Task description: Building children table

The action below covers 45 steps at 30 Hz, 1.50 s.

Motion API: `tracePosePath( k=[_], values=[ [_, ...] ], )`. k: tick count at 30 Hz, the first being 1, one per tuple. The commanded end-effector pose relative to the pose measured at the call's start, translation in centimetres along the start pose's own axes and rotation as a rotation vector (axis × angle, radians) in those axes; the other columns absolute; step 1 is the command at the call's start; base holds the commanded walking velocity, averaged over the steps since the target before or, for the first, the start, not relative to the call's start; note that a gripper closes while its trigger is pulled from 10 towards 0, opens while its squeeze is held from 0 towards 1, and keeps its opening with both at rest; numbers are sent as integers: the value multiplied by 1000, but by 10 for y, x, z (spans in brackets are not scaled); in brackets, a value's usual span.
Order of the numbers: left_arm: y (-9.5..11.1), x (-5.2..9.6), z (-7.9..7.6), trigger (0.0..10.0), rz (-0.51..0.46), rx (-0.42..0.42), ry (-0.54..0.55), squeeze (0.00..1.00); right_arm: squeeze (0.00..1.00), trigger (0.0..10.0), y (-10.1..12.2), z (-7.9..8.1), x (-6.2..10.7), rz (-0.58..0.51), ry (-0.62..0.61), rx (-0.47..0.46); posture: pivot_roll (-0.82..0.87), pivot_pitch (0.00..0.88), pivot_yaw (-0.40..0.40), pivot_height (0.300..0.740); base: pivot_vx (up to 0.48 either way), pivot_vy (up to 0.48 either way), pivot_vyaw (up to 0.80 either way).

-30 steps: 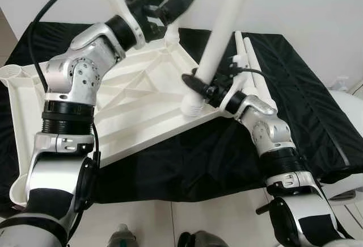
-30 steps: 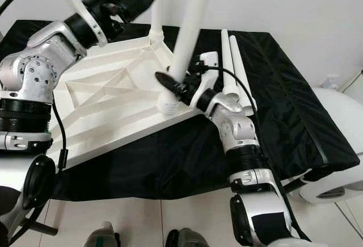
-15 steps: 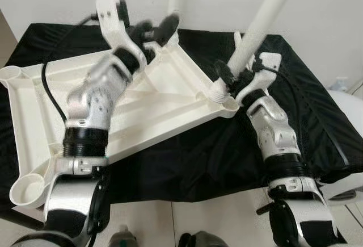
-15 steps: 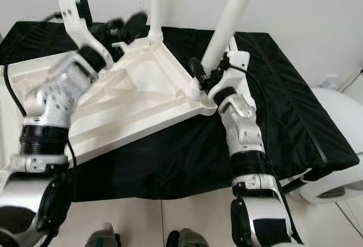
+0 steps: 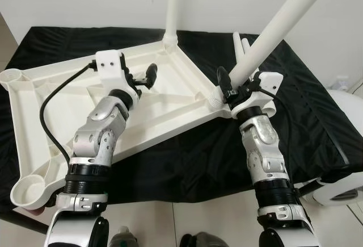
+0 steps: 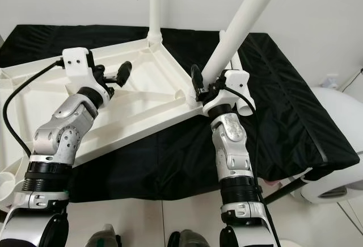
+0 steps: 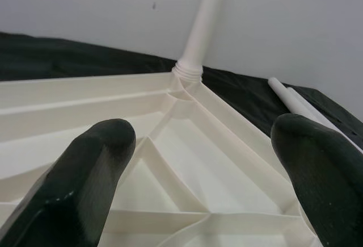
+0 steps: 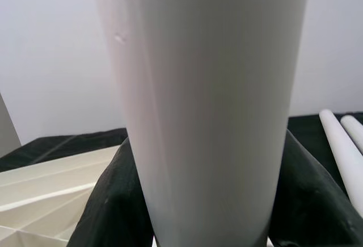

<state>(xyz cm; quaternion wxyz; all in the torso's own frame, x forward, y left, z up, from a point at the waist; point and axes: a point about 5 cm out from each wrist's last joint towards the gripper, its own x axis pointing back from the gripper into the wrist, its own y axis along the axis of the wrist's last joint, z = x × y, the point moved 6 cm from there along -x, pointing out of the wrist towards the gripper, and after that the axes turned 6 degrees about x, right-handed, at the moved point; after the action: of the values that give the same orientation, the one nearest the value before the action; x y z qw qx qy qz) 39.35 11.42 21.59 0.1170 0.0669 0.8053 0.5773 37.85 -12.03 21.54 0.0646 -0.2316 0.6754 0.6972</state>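
The white children's tabletop (image 5: 68, 116) lies upside down on a black-covered surface. One white leg (image 5: 172, 8) stands upright in its far corner socket. My right gripper (image 5: 228, 86) is shut on a second white leg (image 5: 278, 22), which leans up and to the right with its threaded end at the near right corner (image 5: 217, 96). In the right wrist view that leg (image 8: 210, 105) sits between the black fingers (image 8: 108, 201). My left gripper (image 5: 144, 76) hovers open over the ribbed underside, holding nothing; its fingertips (image 7: 85, 179) stand wide apart. Two loose legs (image 5: 241, 45) lie on the cloth behind the right gripper.
Empty corner sockets sit at the tabletop's left end (image 5: 14, 76) and near left corner (image 5: 28, 190). The black cloth (image 5: 306, 111) drops off at its front edge above the tiled floor. A white rounded object (image 5: 346, 96) stands at the right. A white wall is close behind.
My left arm came down from beside the upright leg to just above the underside. The right gripper carried its leg rightward and tilted it further; the tabletop has shifted.
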Motion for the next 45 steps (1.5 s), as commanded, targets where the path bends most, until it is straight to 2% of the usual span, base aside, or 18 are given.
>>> tracePosePath(
  k=[1, 3, 6, 9, 11, 12, 14, 16, 19, 22, 24, 25, 31, 40, 45],
  values=[
    [-2, 1, 1, 10000, -2, -23, 14, 0, 0, 10000, 5, -1, 1, -24, -11, 11, 33, 0, -76, 740, 0, 0, 0],
    [-6, 7, 5, 10000, -2, -92, 47, 0, 0, 10000, 5, 0, 2, -29, -16, 9, 41, 0, -98, 740, 0, 0, 0],
    [-7, 10, 6, 10000, -12, -114, 57, 0, 0, 10000, 6, 0, 1, -32, -19, 14, 42, 0, -104, 740, 0, 0, 0],
    [-10, 15, 0, 10000, -25, -143, 27, 0, 0, 10000, 8, -1, -2, -31, -27, 34, 45, 0, -107, 740, 0, 0, 0],
    [-14, 16, -14, 10000, -16, -125, -33, 0, 0, 10000, 10, -6, -2, -34, -56, 51, 45, 0, -100, 740, 0, 0, 0],
    [-14, 16, -14, 10000, -16, -125, -33, 0, 0, 10000, 10, -6, -2, -34, -56, 51, 45, 0, -100, 740, 0, 0, 0],
    [-23, 12, -31, 10000, 35, -129, -110, 0, 0, 10000, 12, -10, -3, -40, -76, 59, 42, 0, -80, 740, 0, 0, 0],
    [-28, 11, -37, 10000, 60, -138, -138, 0, 0, 10000, 12, -11, -3, -42, -82, 62, 41, 0, -77, 740, 0, 0, 0],
    [-48, 8, -53, 10000, 151, -215, -219, 0, 0, 10000, 14, -18, -3, -48, -111, 79, 34, 0, -55, 740, 0, 0, 0],
    [-60, 7, -61, 10000, 201, -252, -261, 0, 0, 10000, 15, -23, -2, -52, -133, 97, 28, 0, -45, 740, 0, 0, 0],
    [-78, 8, -77, 10000, 272, -288, -332, 0, 0, 10000, 16, -32, 1, -53, -175, 111, 12, 0, -25, 740, 0, 0, 0],
    [-78, 8, -77, 10000, 272, -288, -332, 0, 0, 10000, 16, -32, 1, -53, -175, 111, 12, 0, -25, 740, 0, 0, 0],
    [-102, 16, -98, 10000, 356, -353, -448, 0, 0, 10000, 18, -36, 5, -56, -197, 131, 8, 0, -12, 740, 0, 0, 0],
    [-118, 18, -107, 10000, 421, -419, -521, 0, 0, 10000, 20, -41, 4, -63, -219, 141, 5, 0, -11, 740, 0, 0, 0],
    [-122, 16, -111, 10000, 446, -424, -545, 0, 0, 10000, 22, -42, 3, -65, -221, 149, 2, 0, -13, 740, 0, 0, 0]
  ],
)
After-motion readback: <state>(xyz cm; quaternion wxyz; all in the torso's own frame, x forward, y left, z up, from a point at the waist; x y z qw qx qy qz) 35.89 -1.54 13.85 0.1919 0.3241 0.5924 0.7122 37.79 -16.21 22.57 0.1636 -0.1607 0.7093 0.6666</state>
